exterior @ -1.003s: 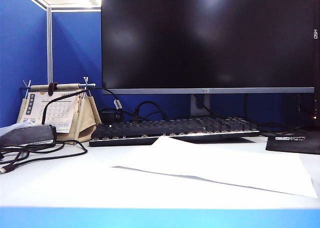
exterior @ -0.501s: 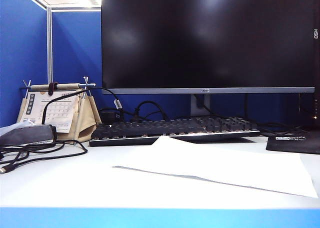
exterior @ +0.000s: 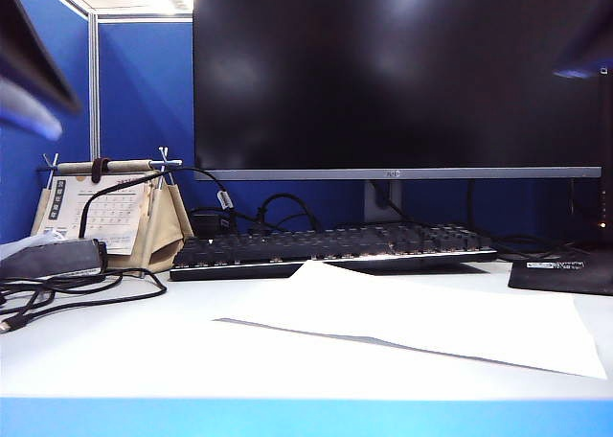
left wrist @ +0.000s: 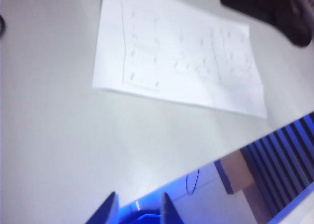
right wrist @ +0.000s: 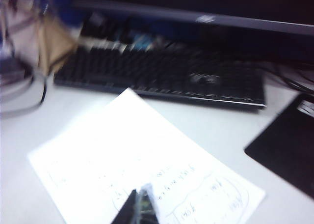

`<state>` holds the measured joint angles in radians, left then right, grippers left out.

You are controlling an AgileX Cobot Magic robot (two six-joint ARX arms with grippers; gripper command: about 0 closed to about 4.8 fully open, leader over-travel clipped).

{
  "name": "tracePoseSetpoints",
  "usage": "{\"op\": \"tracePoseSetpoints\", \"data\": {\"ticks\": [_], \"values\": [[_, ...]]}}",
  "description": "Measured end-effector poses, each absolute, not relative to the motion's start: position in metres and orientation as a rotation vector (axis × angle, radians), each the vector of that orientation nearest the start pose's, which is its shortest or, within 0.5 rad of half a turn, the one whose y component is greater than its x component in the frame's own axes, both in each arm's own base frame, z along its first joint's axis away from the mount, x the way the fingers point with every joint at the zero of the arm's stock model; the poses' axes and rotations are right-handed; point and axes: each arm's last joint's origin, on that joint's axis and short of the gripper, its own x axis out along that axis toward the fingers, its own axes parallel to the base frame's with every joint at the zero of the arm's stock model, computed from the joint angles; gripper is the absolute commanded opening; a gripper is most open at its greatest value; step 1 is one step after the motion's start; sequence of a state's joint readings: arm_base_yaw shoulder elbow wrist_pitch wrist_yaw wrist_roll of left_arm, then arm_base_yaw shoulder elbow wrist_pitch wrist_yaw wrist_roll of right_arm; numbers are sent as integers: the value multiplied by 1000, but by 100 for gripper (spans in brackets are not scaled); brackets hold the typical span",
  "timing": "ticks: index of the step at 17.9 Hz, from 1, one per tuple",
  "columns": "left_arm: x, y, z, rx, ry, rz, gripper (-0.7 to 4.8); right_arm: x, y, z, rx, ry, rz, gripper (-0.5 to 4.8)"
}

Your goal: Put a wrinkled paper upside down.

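now | wrinkled paper (exterior: 412, 322) flat on table (exterior: 115, 346) | right gripper (right wrist: 139, 209) closed above it | left gripper (left wrist: 135, 209) parted

Thin matt white wrinkled paper (exterior: 421, 322) on smooth matt pale bench (exterior: 115, 346), glossy black monitor screen (exterior: 397, 73) behind it, matt black plastic keyboard (exterior: 335, 247), beige cloth-like calendar stand (exterior: 165, 228).

The exterior camera sits low at the white counter (exterior: 105, 351) edge, facing level toward the black monitor (exterior: 397, 73). The left wrist camera looks steeply down from above the large white creased paper sheet (left wrist: 181, 52). The right wrist camera sits nearer, angled toward the black keyboard (right wrist: 162, 74). All three share the sheet.
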<state>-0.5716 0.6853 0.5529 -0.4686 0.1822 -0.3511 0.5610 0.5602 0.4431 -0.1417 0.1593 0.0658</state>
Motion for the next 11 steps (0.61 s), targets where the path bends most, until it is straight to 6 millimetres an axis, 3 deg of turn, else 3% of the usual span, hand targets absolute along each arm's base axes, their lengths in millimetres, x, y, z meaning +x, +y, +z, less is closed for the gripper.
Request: {"op": "tracePoseSetpoints", "data": {"ticks": [2,4,5,6,9,10,11], "values": [[121,-84,243,-191,722,-619,120,140,83,276,-139,381,399,25],[119,-83,246,-172,695,-633,120,158,94,297,-238,545,403,170],[119,-83,247,-170,690,-636,120,165,99,305,-264,608,402,266],[119,-83,247,-169,691,-635,120,171,102,311,-279,653,405,288],[119,-83,247,-166,686,-637,120,189,119,327,-275,823,538,289],[119,-83,247,-155,681,-642,120,195,129,324,-289,939,600,289],[120,-84,248,-153,666,-647,120,201,151,307,-402,1131,626,289]]}}
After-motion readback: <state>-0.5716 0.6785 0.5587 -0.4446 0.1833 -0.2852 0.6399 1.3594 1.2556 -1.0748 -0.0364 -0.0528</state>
